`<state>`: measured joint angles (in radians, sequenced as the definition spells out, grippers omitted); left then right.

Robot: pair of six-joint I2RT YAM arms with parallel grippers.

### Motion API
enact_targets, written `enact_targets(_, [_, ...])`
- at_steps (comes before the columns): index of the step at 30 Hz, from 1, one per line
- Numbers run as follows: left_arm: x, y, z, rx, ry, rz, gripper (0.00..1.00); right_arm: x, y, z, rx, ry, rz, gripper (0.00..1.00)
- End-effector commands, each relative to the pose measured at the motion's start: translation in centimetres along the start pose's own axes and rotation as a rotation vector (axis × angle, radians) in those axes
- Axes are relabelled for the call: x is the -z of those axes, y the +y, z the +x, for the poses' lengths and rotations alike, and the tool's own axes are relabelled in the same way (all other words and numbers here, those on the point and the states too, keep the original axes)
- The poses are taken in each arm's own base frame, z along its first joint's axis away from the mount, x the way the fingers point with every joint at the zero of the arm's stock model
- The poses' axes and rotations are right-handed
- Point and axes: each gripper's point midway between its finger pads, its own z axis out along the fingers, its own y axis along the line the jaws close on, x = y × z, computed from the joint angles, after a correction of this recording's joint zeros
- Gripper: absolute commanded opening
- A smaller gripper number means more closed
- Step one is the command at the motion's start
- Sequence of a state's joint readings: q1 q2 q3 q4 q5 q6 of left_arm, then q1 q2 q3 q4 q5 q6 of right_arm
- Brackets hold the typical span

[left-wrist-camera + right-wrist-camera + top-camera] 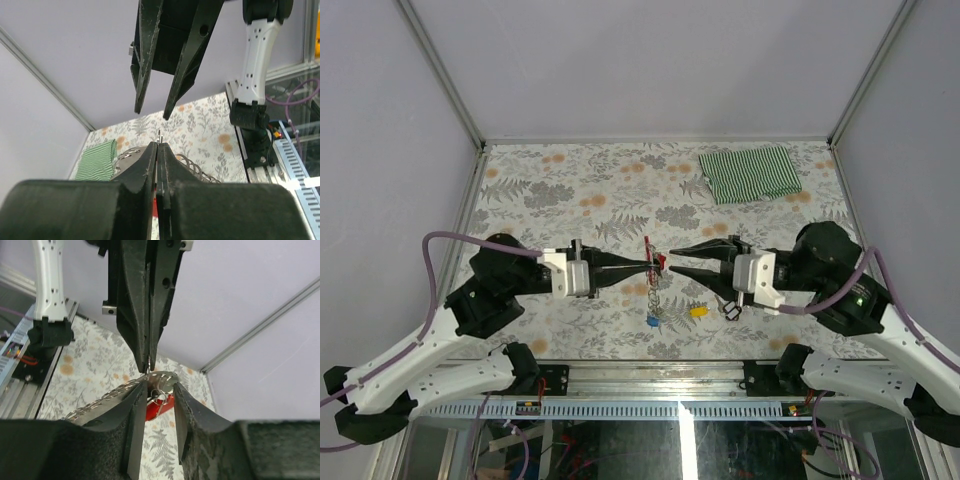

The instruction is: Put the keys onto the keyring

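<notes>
Pinching keyring (155, 409) in closed left gripper (158, 146), right gripper (159, 390) narrowly parted just short of it; likely slip if closed off-centre on thin metal.

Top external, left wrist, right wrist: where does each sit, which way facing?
Top external: above and behind the robot, looking down on the table; left arm and right arm show, left gripper and right gripper tip to tip at the keyring.
Left wrist: on the left arm, looking along its own shut jaws at the right gripper, jaws apart.
Right wrist: on the right arm, looking along its own open jaws at the left gripper, keyring just beyond the gap.
Shared: wrist views face each other; both catch the keyring.
</notes>
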<state>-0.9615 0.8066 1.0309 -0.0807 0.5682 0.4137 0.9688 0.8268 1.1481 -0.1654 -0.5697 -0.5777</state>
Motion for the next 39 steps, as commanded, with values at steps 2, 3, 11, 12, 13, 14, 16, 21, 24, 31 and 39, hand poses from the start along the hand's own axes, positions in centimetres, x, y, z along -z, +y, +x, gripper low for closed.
enact_targets(2, [0.9,0.4,-5.8,0.005,-0.267,-0.057,0.0,1.3,-1.5,-4.8,0.031,-0.19,0.102,0.36])
enact_targets(3, [1.1,0.4,-6.2,0.012,-0.287,-0.059,0.0,1.5,-1.4,-5.0,0.026,-0.201,0.11,0.36])
enact_targets(11, [1.3,-0.2,-6.7,0.031,-0.319,-0.037,0.0,1.6,-0.6,-5.2,-0.059,-0.252,0.102,0.38])
enact_targets(12, [1.2,-0.3,-6.8,0.029,-0.324,-0.03,0.0,1.4,-0.4,-5.1,-0.074,-0.263,0.095,0.38])
enact_targets(13, [1.2,-0.3,-7.0,0.029,-0.331,-0.028,0.0,1.2,-0.2,-5.1,-0.087,-0.277,0.088,0.38])
enact_targets(14, [1.1,-0.3,-7.0,0.03,-0.333,-0.024,0.0,1.0,-0.1,-5.1,-0.103,-0.292,0.082,0.37])
enact_targets(16, [0.9,-0.4,-6.9,0.03,-0.332,-0.014,0.0,0.4,0.3,-5.0,-0.134,-0.317,0.058,0.35])
enact_targets(21, [0.7,-0.4,-6.7,0.029,-0.324,-0.006,0.0,-0.4,0.6,-4.9,-0.152,-0.345,0.029,0.34])
enact_targets(24, [0.7,-0.5,-6.5,0.028,-0.317,-0.004,0.0,-0.7,0.6,-4.9,-0.158,-0.361,0.026,0.35])
enact_targets(31, [0.5,-0.5,-6.2,0.029,-0.305,0.005,0.0,-1.4,0.7,-4.6,-0.176,-0.366,0.006,0.32])
enact_targets(39, [0.4,-0.5,-6.2,0.024,-0.298,0.008,0.0,-1.7,1.1,-4.4,-0.183,-0.36,-0.023,0.2])
